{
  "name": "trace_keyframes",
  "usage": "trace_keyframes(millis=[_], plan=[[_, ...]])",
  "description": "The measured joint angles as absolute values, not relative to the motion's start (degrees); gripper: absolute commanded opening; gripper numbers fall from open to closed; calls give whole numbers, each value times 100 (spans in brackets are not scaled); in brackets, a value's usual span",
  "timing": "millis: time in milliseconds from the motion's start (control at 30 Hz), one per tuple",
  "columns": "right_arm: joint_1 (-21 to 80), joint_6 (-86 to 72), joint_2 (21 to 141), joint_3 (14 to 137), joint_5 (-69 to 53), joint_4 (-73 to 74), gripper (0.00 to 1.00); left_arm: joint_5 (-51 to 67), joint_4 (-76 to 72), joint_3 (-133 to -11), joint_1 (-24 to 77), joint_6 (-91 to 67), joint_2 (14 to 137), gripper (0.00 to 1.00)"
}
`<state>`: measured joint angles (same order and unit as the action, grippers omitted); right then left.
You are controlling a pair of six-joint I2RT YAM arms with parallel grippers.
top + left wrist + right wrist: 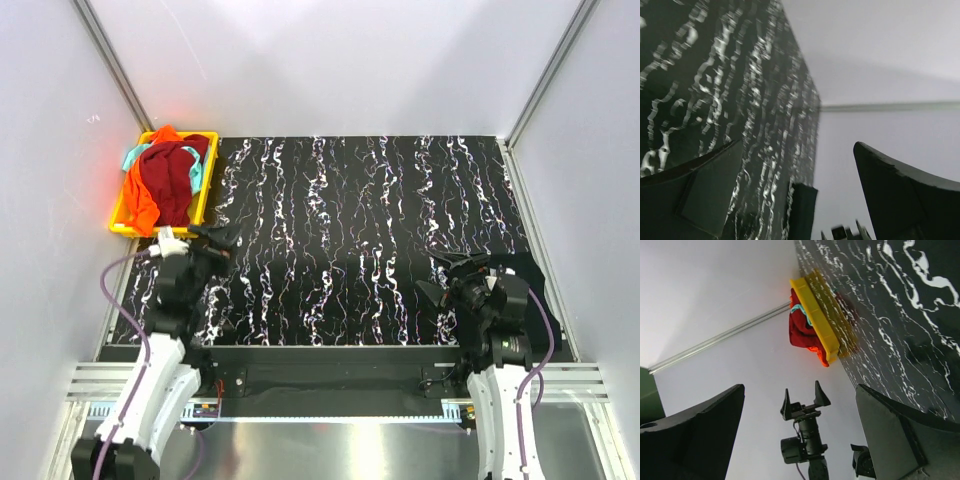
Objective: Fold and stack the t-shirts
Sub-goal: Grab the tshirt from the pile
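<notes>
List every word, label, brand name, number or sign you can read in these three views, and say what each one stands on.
There are none to read.
The t-shirts piled in the yellow bin are plain cloth and show no print.
The black table top carries only white marbled streaks, not letters.
</notes>
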<state>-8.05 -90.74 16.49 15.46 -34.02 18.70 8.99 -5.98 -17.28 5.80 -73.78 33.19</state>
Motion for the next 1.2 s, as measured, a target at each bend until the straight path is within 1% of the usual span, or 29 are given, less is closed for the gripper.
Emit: trace_keyframes(millis=[100, 200, 267, 333, 433, 567, 633, 700, 833, 867, 900, 967, 1033, 1200], plan=[[-805, -8971, 2060, 1820, -3341, 2231, 100, 541, 261, -2644, 377, -7022, 4045, 99], [-805, -8965, 2517, 2119, -3280, 2456, 100, 292, 696, -3391, -102, -6576, 4678, 99], [-805, -8866, 2882, 2401, -3205, 2786, 100, -123, 1015, -3804, -381, -6372, 5002, 99], [-805, -8643, 3330, 2755, -3124, 3107, 100, -497, 1284, -4248, -602, -6206, 5378, 99], [-805, -8180, 4058, 3306, -3002, 3533, 100, -1041, 1806, -5207, -974, -5896, 6289, 99], [-805, -7703, 4792, 3638, -2893, 3752, 100, -1485, 2078, -6158, -1317, -5542, 7391, 99], [-805, -7557, 5041, 3682, -2858, 3785, 100, -1695, 2285, -6473, -1358, -5336, 7850, 99], [-805, -7478, 5251, 3691, -2853, 3771, 100, -1896, 2488, -6726, -1382, -5061, 8224, 95], [-805, -7395, 5754, 3726, -2853, 3699, 100, -2161, 2740, -7199, -1466, -4541, 8833, 93], [-805, -7382, 5839, 3747, -2853, 3693, 100, -2189, 2764, -7266, -1500, -4451, 8941, 91], [-805, -7365, 5916, 3789, -2853, 3682, 100, -2213, 2781, -7360, -1549, -4316, 9074, 86], [-805, -7323, 6012, 3879, -2853, 3649, 100, -2191, 2786, -7505, -1649, -4080, 9299, 81], [-805, -7275, 6071, 3986, -2853, 3594, 99, -2137, 2799, -7658, -1761, -3787, 9566, 79], [-805, -7203, 6099, 4125, -2849, 3505, 100, -2073, 2954, -7850, -1946, -3319, 10127, 79]])
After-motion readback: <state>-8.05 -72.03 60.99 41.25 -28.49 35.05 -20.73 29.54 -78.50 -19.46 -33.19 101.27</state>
